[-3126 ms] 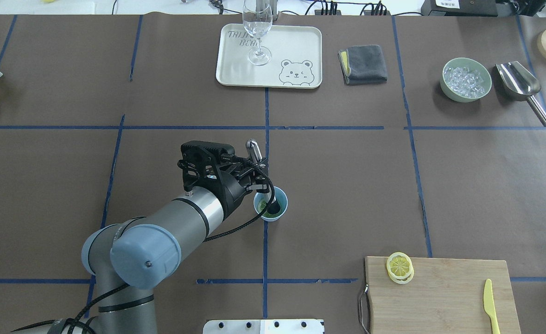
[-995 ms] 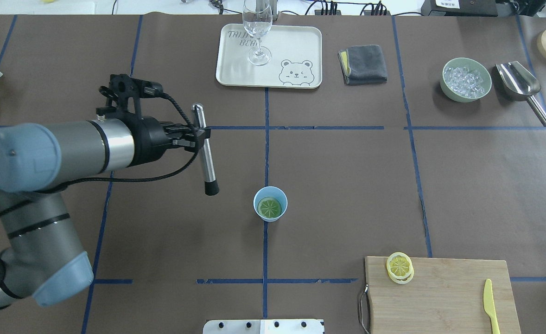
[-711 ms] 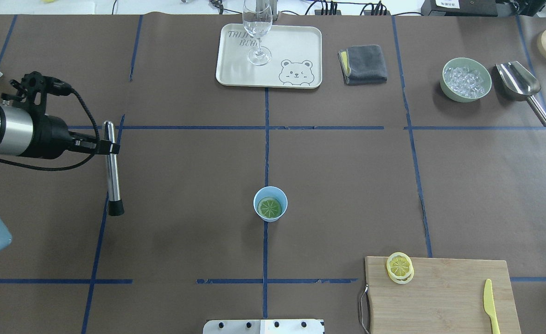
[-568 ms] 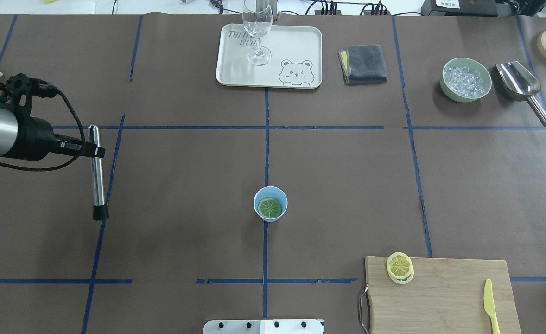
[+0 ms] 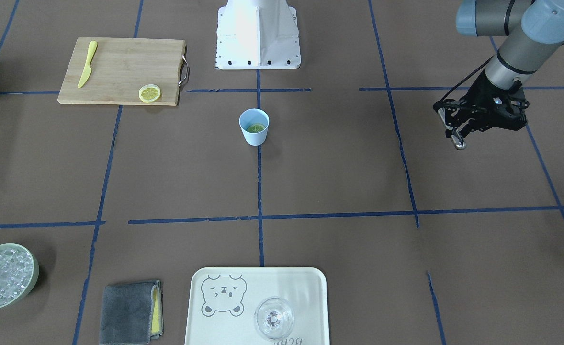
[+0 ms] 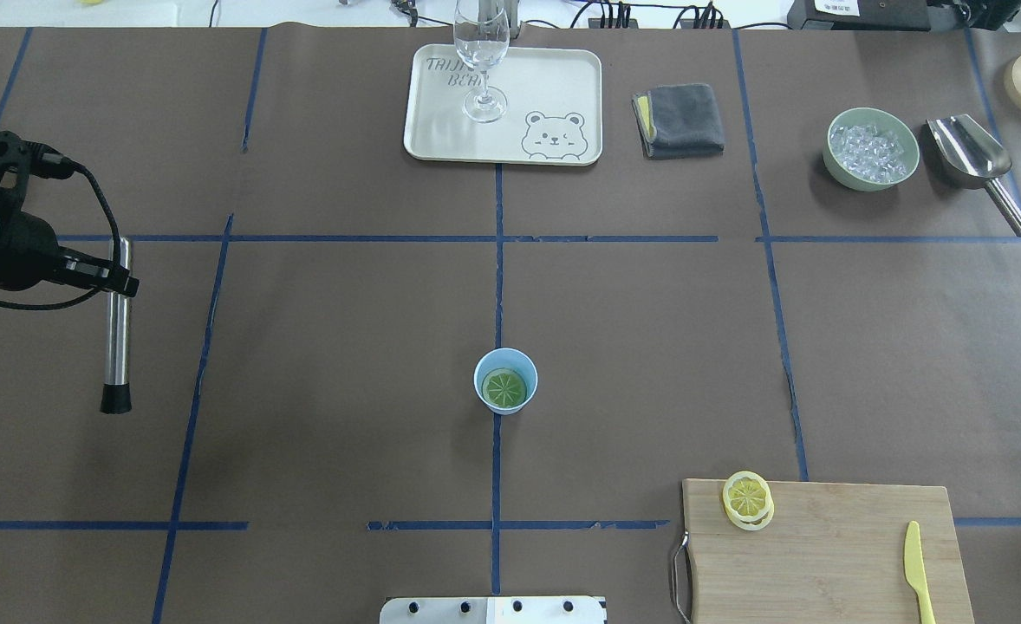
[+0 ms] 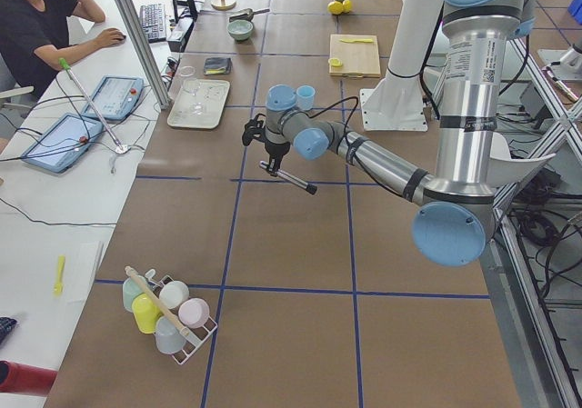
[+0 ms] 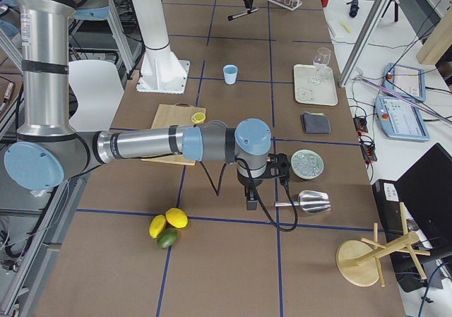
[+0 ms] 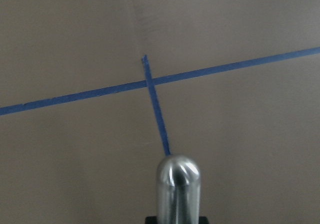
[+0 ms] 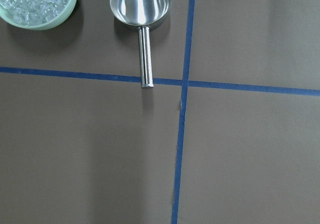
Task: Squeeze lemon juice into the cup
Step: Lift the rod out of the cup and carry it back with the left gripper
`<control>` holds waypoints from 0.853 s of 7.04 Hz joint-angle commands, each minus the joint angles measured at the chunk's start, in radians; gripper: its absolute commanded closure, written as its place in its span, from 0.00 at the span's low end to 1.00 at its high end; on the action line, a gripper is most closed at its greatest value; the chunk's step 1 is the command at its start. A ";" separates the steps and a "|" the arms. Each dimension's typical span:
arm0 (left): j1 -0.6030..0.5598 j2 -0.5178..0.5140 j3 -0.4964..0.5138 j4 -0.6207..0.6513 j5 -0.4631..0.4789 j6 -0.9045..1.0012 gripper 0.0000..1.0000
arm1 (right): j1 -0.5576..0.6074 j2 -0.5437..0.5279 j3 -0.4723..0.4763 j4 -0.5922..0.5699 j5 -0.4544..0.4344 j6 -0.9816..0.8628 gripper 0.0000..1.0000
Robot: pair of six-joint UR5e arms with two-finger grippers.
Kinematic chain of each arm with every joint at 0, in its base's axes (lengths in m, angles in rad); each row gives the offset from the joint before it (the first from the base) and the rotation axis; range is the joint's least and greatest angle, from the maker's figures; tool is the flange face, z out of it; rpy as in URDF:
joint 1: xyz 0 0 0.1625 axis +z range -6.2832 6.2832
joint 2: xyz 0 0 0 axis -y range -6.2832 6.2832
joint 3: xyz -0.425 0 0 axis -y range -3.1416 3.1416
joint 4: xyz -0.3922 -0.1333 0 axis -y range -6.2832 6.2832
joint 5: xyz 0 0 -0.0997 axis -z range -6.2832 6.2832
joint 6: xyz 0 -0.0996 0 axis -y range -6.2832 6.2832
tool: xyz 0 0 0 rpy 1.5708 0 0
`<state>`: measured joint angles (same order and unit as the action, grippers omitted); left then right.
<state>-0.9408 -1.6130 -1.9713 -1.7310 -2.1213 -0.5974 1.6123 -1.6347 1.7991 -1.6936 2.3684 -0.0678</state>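
Observation:
The light-blue cup [image 6: 505,381] stands upright at the table's middle with one lemon slice [image 6: 504,387] lying flat inside; it also shows in the front view [image 5: 253,126]. A second lemon slice [image 6: 747,499] lies on the wooden cutting board [image 6: 822,555]. My left gripper [image 6: 120,282] is far left of the cup, shut on a steel muddler [image 6: 116,338] with a black tip, held at a slant above the table. My right gripper [image 8: 250,202] shows only in the exterior right view, above the table near the scoop handle; I cannot tell whether it is open or shut.
A yellow plastic knife [image 6: 916,572] lies on the board. A green bowl of ice [image 6: 872,148] and a steel scoop [image 6: 970,152] sit back right. A tray [image 6: 554,95] with a wine glass [image 6: 481,52] and a grey cloth [image 6: 679,120] are at the back.
My left arm has lifted the muddler out of the cup and swung it far to the left, still gripped. The cup and both lemon slices have not moved.

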 commanded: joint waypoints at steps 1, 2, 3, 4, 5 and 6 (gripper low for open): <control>-0.003 -0.036 0.040 0.209 0.003 0.169 1.00 | -0.002 0.004 0.000 0.000 0.002 0.003 0.00; -0.001 -0.059 0.099 0.206 0.000 0.177 1.00 | -0.002 0.004 0.003 0.000 0.003 0.003 0.00; -0.001 -0.074 0.161 0.200 -0.008 0.153 1.00 | -0.002 0.004 0.009 0.000 0.003 0.003 0.00; 0.000 -0.074 0.202 0.188 -0.044 0.081 1.00 | 0.000 0.004 0.016 0.000 0.005 0.003 0.00; 0.000 -0.088 0.251 0.159 -0.046 0.008 1.00 | 0.000 0.004 0.025 0.000 0.003 0.003 0.00; 0.000 -0.093 0.303 0.131 -0.045 -0.028 1.00 | 0.001 0.003 0.029 0.000 0.003 0.003 0.00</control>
<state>-0.9406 -1.6971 -1.7299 -1.5686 -2.1622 -0.5673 1.6125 -1.6309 1.8211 -1.6935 2.3719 -0.0644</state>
